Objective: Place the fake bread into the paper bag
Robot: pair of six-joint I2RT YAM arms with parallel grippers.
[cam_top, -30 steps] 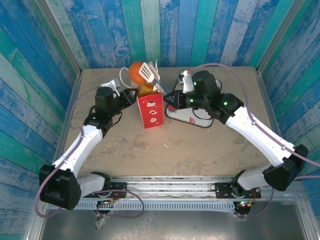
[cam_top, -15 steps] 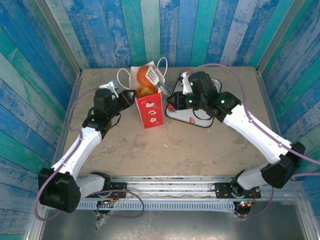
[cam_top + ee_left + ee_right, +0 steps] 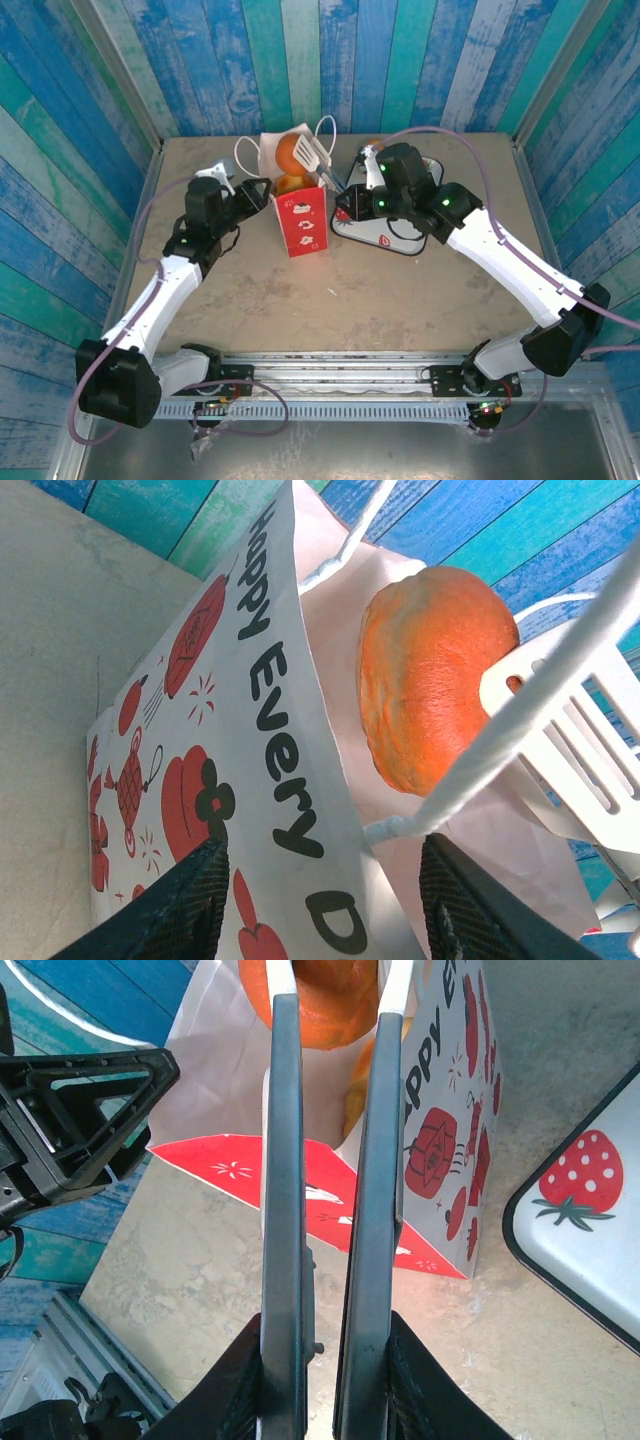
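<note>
Right gripper [image 3: 325, 1365] is clenched on the two grey arms of a pair of tongs [image 3: 283, 1160], squeezing them nearly parallel. Left gripper [image 3: 325, 880] sits at the bag's left top corner with its jaws apart and the printed wall between them. Whether they press the paper I cannot tell.

Worktop [image 3: 330, 310] is a bare beige board. Toward its far edge, right of centre, lies a white tray [image 3: 610, 1260] with a dark rim and a red strawberry [image 3: 568, 1188] print, partly under the right arm. Just left of the tray, near the middle of the far edge, the bag [image 3: 303, 222] stands upright with its mouth open. It is white paper above and red below with white figures. One white wall is dotted with red shapes, and thin white cord handles [image 3: 520, 720] loop up from the top. Black letters on that wall read "Happy Every D", with the rest cut off.

The tongs reach from the right over the bag, their white slotted heads clamped on a bun [image 3: 430, 670]. It is round, glossy and deep orange, paler along one crease. It hangs in the bag's mouth, close to the inner back wall, its top above the front rim. Under it, inside the bag, more bread [image 3: 352, 1095] shows as a yellow-orange lump of unclear shape.
</note>
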